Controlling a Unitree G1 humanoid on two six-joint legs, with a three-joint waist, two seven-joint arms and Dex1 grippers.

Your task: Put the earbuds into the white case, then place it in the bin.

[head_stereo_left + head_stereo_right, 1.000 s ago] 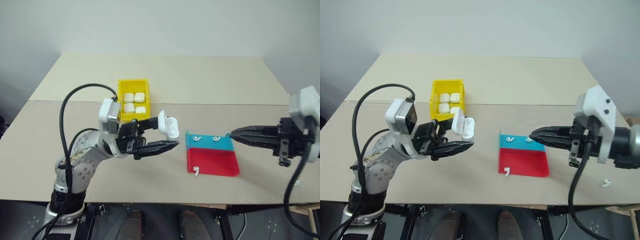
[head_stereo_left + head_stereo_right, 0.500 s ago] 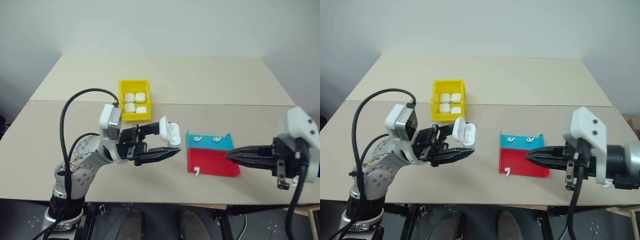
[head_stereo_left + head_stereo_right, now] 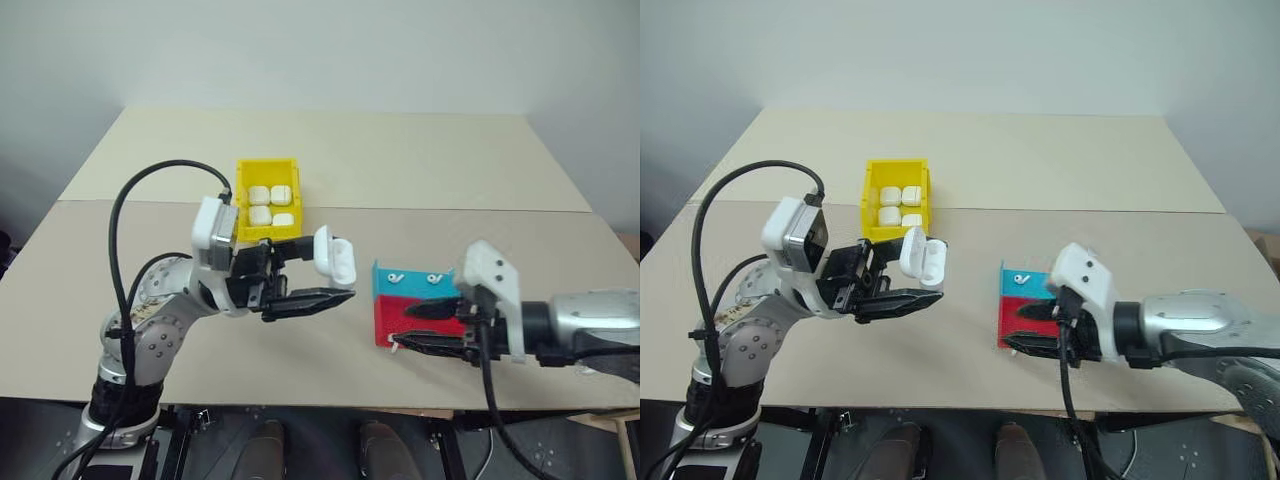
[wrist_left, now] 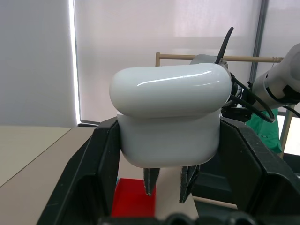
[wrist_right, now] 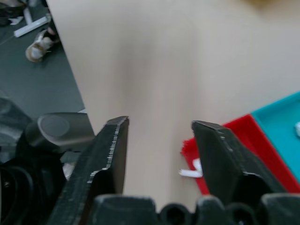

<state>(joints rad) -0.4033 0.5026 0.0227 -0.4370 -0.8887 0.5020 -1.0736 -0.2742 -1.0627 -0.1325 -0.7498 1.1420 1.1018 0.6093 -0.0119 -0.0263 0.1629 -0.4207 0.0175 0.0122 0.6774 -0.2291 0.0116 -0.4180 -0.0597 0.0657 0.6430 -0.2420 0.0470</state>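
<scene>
L pincer (image 3: 908,285) gripping white case (image 3: 922,258), R pincer (image 3: 1025,327) parted over red tray (image 3: 1012,322), yellow bin (image 3: 870,205) behind

Head stereo pair overlooking table (image 3: 400,150), wrist cameras close-up

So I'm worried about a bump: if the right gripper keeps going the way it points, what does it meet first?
Probably the earbud at the red tray's corner, just beyond its open fingers; past that, bare table, though depth is unclear.

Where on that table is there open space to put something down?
The far half of the table behind the yellow bin is bare, as is the stretch right of the blue tray. It gets crowded between the held white case and the red tray.
</scene>
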